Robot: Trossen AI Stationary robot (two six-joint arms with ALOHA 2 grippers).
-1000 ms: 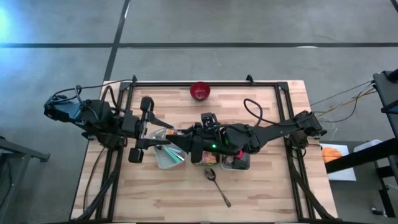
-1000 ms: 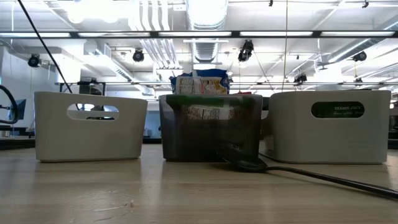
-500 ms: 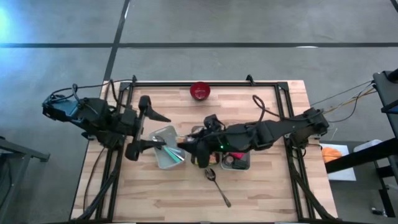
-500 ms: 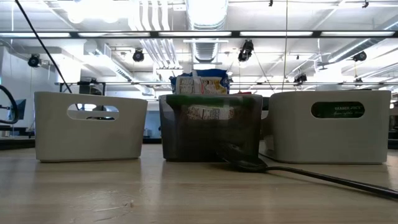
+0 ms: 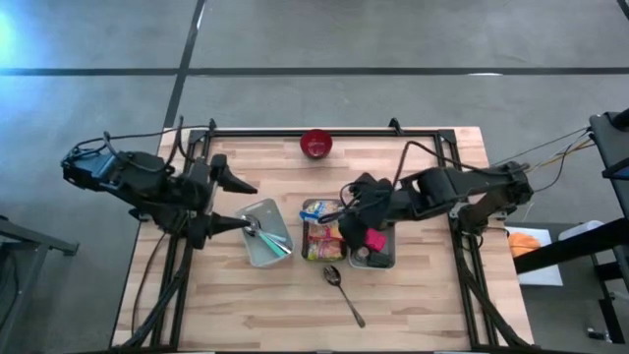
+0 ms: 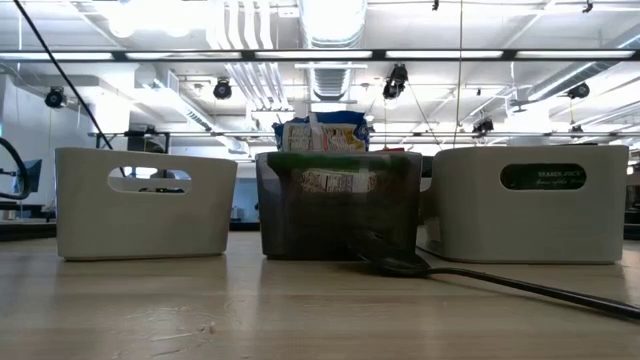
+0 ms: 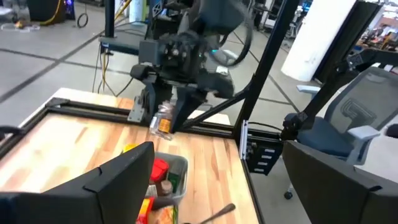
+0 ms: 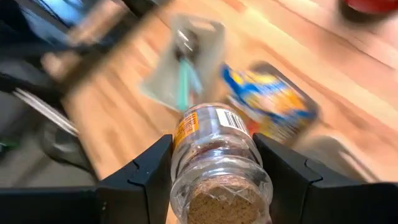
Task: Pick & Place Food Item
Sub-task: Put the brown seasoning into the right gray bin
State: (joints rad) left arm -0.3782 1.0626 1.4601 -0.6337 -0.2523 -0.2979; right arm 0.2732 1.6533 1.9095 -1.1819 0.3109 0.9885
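Clear spice jar (image 8: 219,158) with orange label, held aloft over the bins (image 5: 374,258).

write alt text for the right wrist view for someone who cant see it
The right gripper is shut on a clear jar with a brown cap facing the camera and an orange label. Below it, blurred, lie the wooden table, a clear bin with teal utensils and a bin of blue and yellow packets. A red bowl sits at the picture's corner.

a clear jar (image 8: 219,158) with a barcode label sits clamped between the right gripper (image 8: 214,186) jaws.
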